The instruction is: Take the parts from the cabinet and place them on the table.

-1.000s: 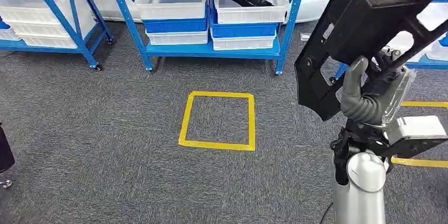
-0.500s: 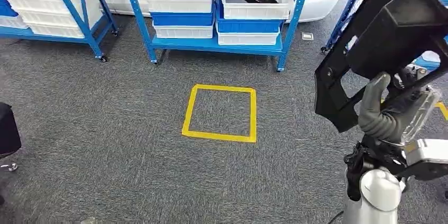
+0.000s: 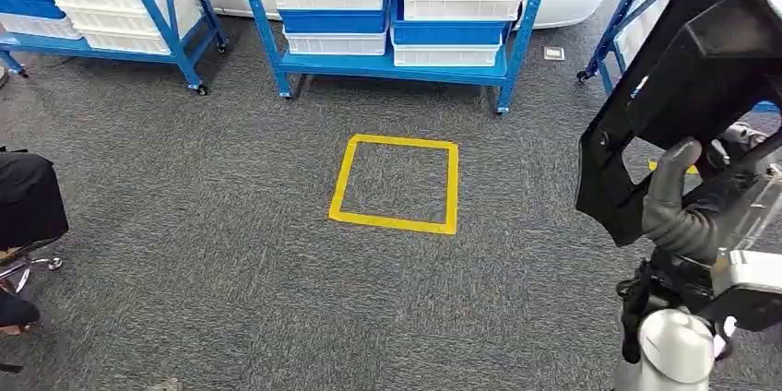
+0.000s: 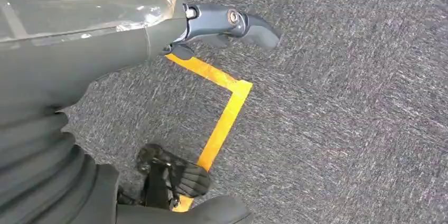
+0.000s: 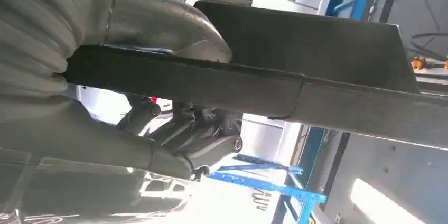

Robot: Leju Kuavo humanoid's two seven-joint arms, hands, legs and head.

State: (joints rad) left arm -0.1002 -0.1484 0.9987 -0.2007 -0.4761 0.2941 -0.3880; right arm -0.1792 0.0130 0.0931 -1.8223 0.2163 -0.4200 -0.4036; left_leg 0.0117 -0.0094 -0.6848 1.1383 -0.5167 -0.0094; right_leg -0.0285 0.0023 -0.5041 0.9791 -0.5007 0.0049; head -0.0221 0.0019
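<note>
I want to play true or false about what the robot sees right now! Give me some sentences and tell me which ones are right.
1. The right hand holds a big black part. True.
2. The yellow square on the floor is made of red tape. False: the tape is yellow.
3. White and blue bins sit on the blue shelf. True.
4. The black part lies flat on the carpet. False: it is up in the air, in the robot's hand.
5. The left hand holds a box. False: it hangs over the carpet and holds nothing.
</note>
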